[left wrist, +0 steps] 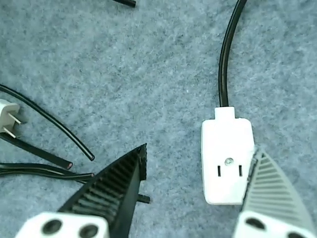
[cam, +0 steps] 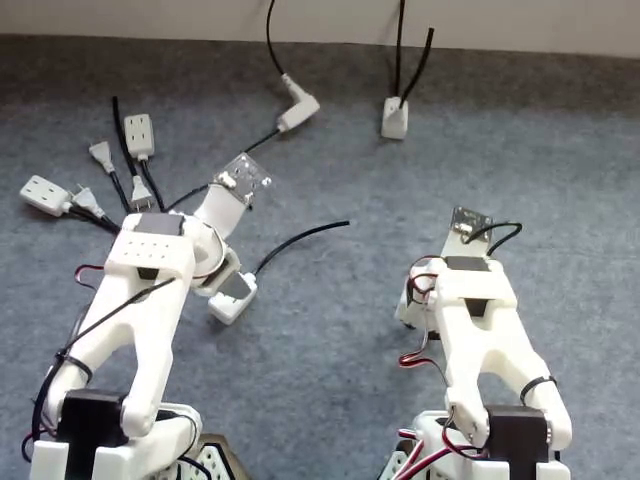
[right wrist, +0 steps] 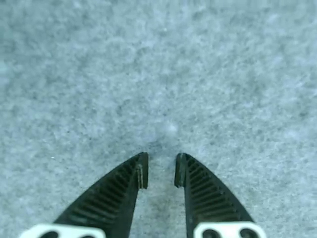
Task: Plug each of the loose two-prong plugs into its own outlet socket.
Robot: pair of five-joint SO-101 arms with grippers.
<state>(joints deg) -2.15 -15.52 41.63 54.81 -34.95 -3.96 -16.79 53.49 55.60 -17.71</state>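
A white outlet socket [left wrist: 227, 161] on a black cord [left wrist: 225, 59] lies face up on the grey carpet. It sits inside my open left gripper [left wrist: 200, 148], against the grey finger [left wrist: 270, 183] and well apart from the black finger [left wrist: 124, 173]. In the high view that socket [cam: 232, 298] lies under the left gripper [cam: 225, 285]. A loose two-prong plug [left wrist: 7, 116] lies off to the side. My right gripper [right wrist: 161, 157] rests on bare carpet, all but shut, with nothing between its fingers. It shows under the right arm [cam: 410, 300].
At the far left lie two more white sockets [cam: 45, 195] [cam: 139, 133] and several loose plugs [cam: 140, 192] with tangled black cords. An angled plug [cam: 298, 110] and a white block [cam: 395, 118] sit at the back. A black cable [cam: 300, 240] crosses the middle.
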